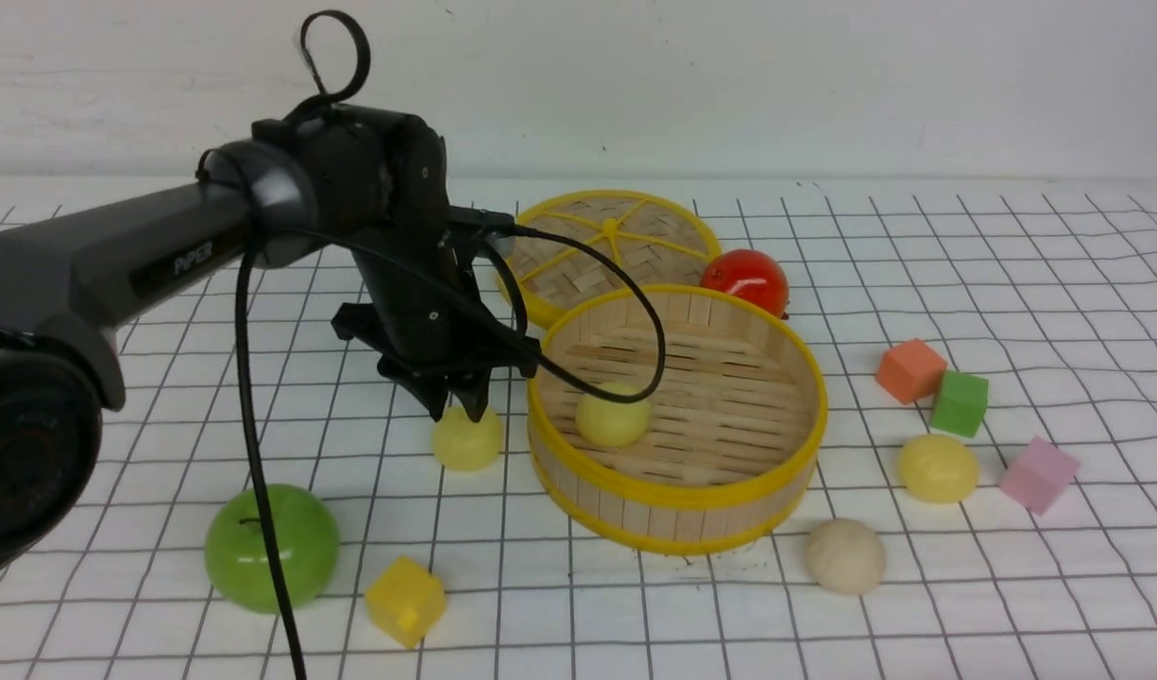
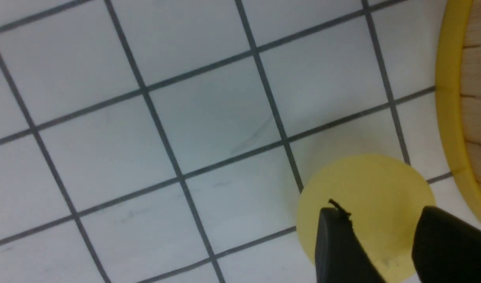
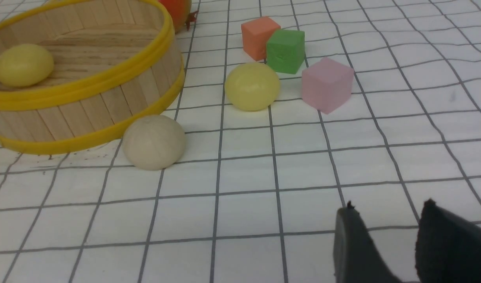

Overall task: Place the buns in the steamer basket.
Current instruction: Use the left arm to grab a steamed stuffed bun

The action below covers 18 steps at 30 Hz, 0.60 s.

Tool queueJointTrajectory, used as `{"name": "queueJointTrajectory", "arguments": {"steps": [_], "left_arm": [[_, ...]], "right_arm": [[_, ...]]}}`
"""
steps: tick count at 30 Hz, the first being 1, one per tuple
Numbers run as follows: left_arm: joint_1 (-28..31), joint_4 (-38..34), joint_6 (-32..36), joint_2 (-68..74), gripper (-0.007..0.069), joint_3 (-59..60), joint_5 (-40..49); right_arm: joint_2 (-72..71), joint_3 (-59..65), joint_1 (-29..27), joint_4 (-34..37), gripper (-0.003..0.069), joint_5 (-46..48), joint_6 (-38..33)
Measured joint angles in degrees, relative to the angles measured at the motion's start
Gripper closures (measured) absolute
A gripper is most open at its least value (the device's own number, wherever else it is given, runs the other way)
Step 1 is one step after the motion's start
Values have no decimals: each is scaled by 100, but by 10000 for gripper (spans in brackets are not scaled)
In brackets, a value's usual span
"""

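1. Fingers [image 2: 336,247] of our left gripper [image 1: 467,408] stand apart over the top of the near yellow bun [image 1: 467,444]. Whether they pinch it we cannot tell. Our right gripper [image 3: 389,206] has its fingers parted with nothing between them, above bare grid cloth [image 1: 1060,283].
2. That bun sits just beside the steamer basket [image 1: 677,529], close to its left wall but not touching the yellow rim. Open cloth lies to the bun's left. A green apple [image 1: 290,552] and a yellow cube [image 1: 406,600] lie nearer us.
3. We see a second yellow bun [image 1: 614,420] inside the basket, on the slatted floor toward its left side. A third yellow bun [image 1: 937,467] rests on the cloth right of the basket, near the green cube [image 1: 960,403] and pink cube [image 1: 1038,474]. The beige bun [image 1: 844,555] lies close to the basket's front right wall.
4. We read "PIPER" on the left arm [image 1: 195,257].
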Motion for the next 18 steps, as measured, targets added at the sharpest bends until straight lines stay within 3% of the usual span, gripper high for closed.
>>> {"name": "queueJointTrajectory", "arguments": {"steps": [15,18], "left_arm": [[-6,242,0,215,355,0,-186],[-6,242,0,215,386,-6,-180]], "right_arm": [[0,0,0,0,418,0,0],[0,0,0,0,418,0,0]]}}
